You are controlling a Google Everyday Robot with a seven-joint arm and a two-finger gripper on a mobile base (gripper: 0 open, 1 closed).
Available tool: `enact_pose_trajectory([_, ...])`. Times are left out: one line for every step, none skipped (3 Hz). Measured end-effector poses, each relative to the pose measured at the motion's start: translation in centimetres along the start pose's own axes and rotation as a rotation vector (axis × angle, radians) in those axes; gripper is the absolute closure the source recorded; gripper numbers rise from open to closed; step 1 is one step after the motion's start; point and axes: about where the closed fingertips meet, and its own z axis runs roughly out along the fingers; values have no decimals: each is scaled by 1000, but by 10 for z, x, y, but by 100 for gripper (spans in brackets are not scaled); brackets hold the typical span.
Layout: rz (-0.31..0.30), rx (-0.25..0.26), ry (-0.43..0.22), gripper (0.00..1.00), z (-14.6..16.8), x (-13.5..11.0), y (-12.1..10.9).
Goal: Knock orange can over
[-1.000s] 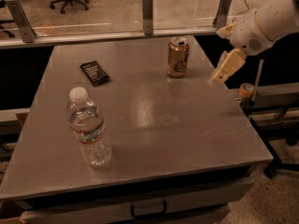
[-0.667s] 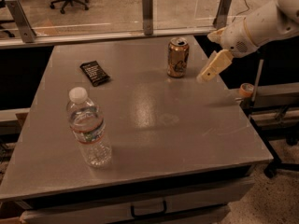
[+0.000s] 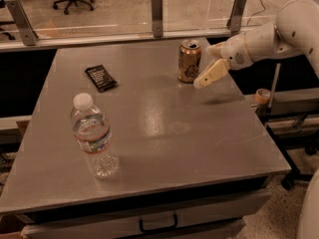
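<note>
Now a grey bench [image 3: 164, 133] fills the view, seen from above and in front. The orange can [image 3: 189, 60] stands upright toward the far edge, at about 1 o'clock from the bench's centre, with its silver top facing up. At 3 o'clock of the can, a white arm reaches in from the right. Its gripper [image 3: 204, 66] hangs just beside the can, the fingers [image 3: 212, 73] spread wide and holding nothing. The lower finger slants down toward the can's base; whether its tip touches the can cannot be told. A flat black packet [image 3: 101, 77] lies at 10 o'clock and a clear water bottle [image 3: 93, 138] stands at 8 o'clock, both well apart from the can. The can looks light, stiff and smooth-sided (probably thin aluminium), so a low push may only make it skid. No grasp seems needed: a sideways push high on its wall, near the rim, should tip it.
</note>
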Motion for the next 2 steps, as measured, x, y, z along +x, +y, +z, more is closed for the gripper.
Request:
enact_pose_trajectory([26, -99, -95, 0, 21, -18, 23])
enact_pose_trajectory([5, -234, -192, 0, 34, -62, 69])
